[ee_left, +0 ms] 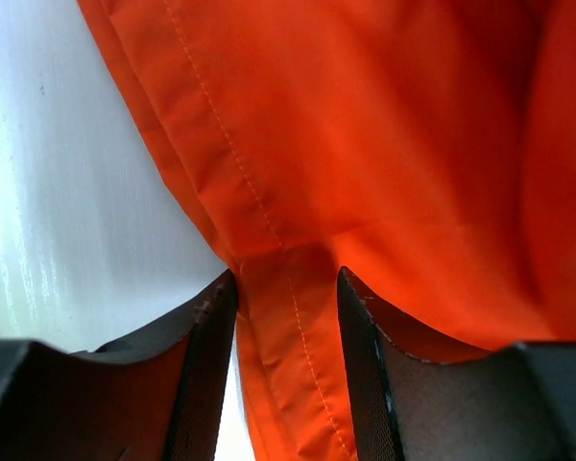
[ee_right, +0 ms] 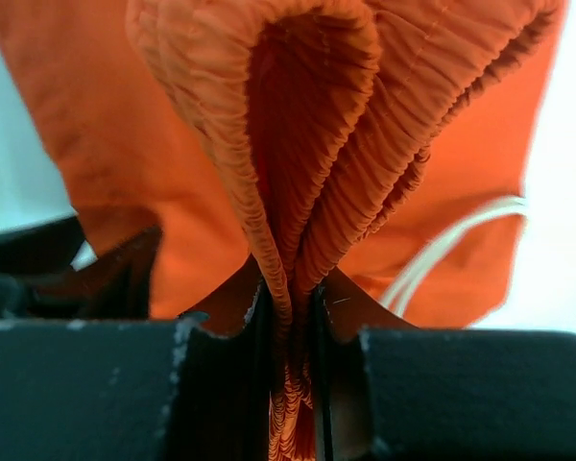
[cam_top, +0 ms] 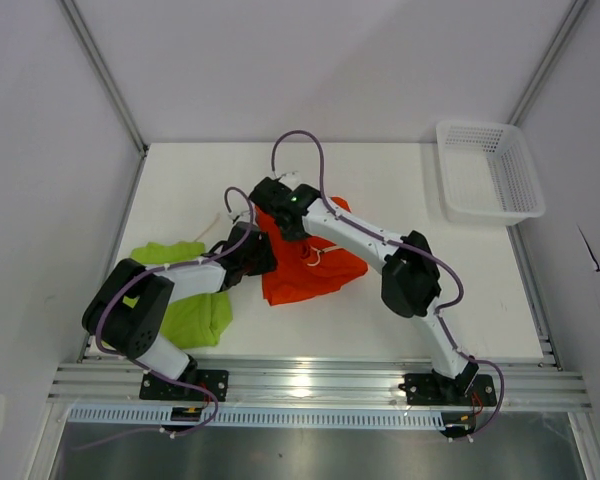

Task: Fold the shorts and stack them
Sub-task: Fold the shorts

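From above, the orange-red shorts (cam_top: 315, 275) lie crumpled at the middle of the table (cam_top: 453, 310). The lime green shorts (cam_top: 195, 312) are bunched at eight o'clock of them, and the white mesh basket (cam_top: 475, 126) sits away at two o'clock. In the left wrist view, the left gripper (ee_left: 286, 322) stands parted, a stitched hem (ee_left: 290, 355) lying flat between its fingers (ee_left: 206, 331), not pinched. The cloth is thin, smooth woven stuff (light, limp, probably slick), so a doubled hem looks the safer hold. In the right wrist view, the right gripper (ee_right: 293, 322) is clamped on the ribbed elastic waistband (ee_right: 312, 115), which loops up toward twelve o'clock. A pale drawstring (ee_right: 451, 245) trails at three o'clock. Thick and ridged, the waistband should resist slipping.
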